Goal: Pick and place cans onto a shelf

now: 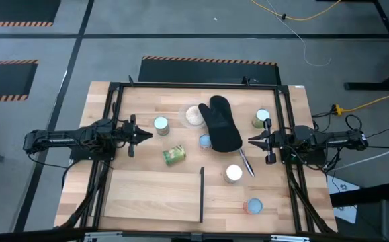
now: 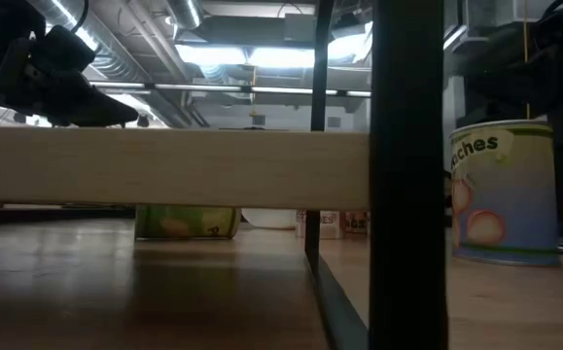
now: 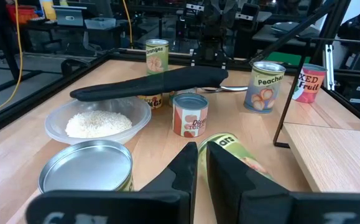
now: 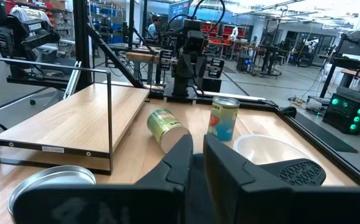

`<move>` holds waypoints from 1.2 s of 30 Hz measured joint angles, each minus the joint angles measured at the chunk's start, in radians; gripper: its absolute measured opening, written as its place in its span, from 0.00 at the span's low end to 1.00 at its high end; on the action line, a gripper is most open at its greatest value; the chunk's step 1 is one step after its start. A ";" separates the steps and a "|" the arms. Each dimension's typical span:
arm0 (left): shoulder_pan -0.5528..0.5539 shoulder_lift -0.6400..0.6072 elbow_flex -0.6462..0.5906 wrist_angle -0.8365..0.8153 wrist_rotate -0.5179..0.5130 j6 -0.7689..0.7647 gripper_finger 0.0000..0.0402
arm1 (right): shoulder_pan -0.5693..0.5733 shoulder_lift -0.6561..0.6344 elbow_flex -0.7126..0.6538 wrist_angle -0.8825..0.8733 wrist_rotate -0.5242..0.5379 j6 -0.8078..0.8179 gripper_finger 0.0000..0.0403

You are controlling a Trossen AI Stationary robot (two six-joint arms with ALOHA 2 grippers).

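Tin cans [image 3: 265,86] reading "Peaches", "Oranges", left claw [image 3: 202,163] and right claw [image 4: 194,157] pressed together.

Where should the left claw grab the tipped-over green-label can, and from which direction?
Probably across its curved side wall, mid-length, coming from above. The green-label can lies on its side on the table, so its ends face sideways and only the round wall faces up. The left claw sits nearby, and no other can touches it.

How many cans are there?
7 tins: silvery-topped left, green-labelled on its side, blue-topped beside black oven mitt, green-topped right, white-topped right-centre, orange-rimmed near shelf, one under mitt. Others may hide.
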 joint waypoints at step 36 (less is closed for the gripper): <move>0.000 0.000 0.000 0.005 -0.085 0.069 0.07 | 0.000 0.000 0.000 0.120 0.011 0.303 0.29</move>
